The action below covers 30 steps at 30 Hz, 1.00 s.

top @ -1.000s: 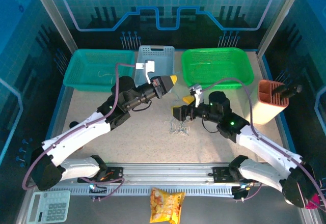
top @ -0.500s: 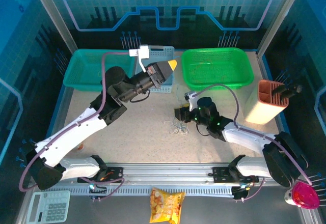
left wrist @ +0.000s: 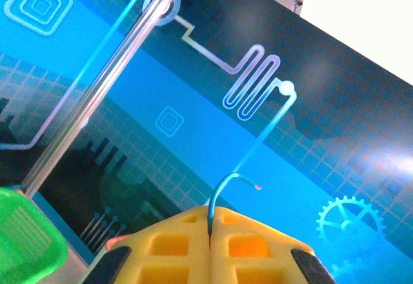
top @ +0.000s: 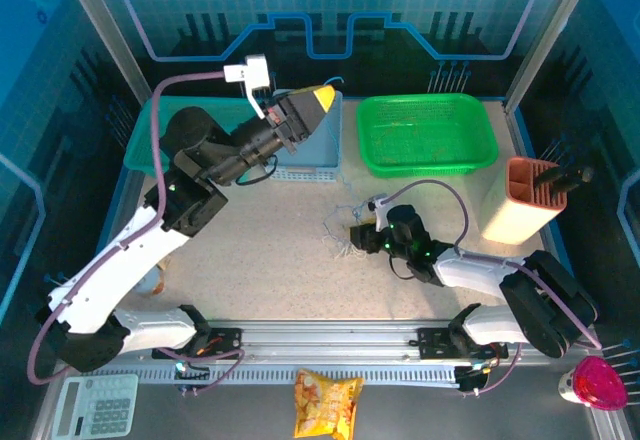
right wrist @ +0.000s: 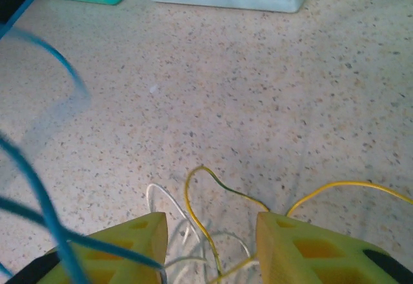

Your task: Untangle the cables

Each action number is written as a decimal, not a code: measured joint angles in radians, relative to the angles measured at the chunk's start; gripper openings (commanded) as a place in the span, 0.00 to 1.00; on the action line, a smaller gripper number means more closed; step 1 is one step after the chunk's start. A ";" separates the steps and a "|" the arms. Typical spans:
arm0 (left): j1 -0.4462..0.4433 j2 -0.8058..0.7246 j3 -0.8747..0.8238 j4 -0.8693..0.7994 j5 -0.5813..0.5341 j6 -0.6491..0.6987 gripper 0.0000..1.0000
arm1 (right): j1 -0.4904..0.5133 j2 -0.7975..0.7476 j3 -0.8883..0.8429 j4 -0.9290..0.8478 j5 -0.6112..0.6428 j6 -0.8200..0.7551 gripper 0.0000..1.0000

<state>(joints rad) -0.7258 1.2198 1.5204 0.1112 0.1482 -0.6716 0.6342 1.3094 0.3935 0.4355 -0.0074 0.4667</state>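
Note:
My left gripper [top: 322, 93] is raised high over the pale blue basket, its yellow fingers [left wrist: 174, 239] shut on a thin dark blue cable [left wrist: 222, 184] that curls out past the tips. The rest of the cables [top: 342, 245] lie as a small loose clump on the table. My right gripper [top: 353, 237] is down at that clump. In the right wrist view its jaws stand apart [right wrist: 211, 219], with a yellow cable [right wrist: 193, 193] and a white cable [right wrist: 161, 197] lying on the table between them. A blurred blue strand [right wrist: 48, 216] crosses the left finger.
A teal basket [top: 175, 145], a pale blue basket [top: 305, 172] and a green basket [top: 425, 135] line the back. An orange-and-cream holder [top: 520, 200] stands at the right. A snack bag [top: 327, 405] and a calculator [top: 95, 405] lie below the rail.
My left arm has lifted up and back with the blue cable in its shut fingers. My right gripper has dropped onto the clump and its jaws have narrowed.

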 measured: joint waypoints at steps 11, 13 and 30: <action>0.050 0.051 0.107 -0.085 0.000 0.040 0.00 | -0.002 0.000 -0.020 0.000 0.010 0.011 0.00; 0.063 0.065 0.129 -0.102 0.001 0.046 0.00 | -0.002 0.000 -0.022 0.000 0.012 0.011 0.00; 0.187 0.186 0.415 -0.214 0.027 0.080 0.00 | -0.014 0.021 -0.067 0.019 0.027 0.024 0.32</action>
<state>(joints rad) -0.5392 1.4059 1.9350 -0.1032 0.1753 -0.5915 0.6205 1.3308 0.3264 0.4549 0.0196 0.4904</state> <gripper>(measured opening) 0.056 0.331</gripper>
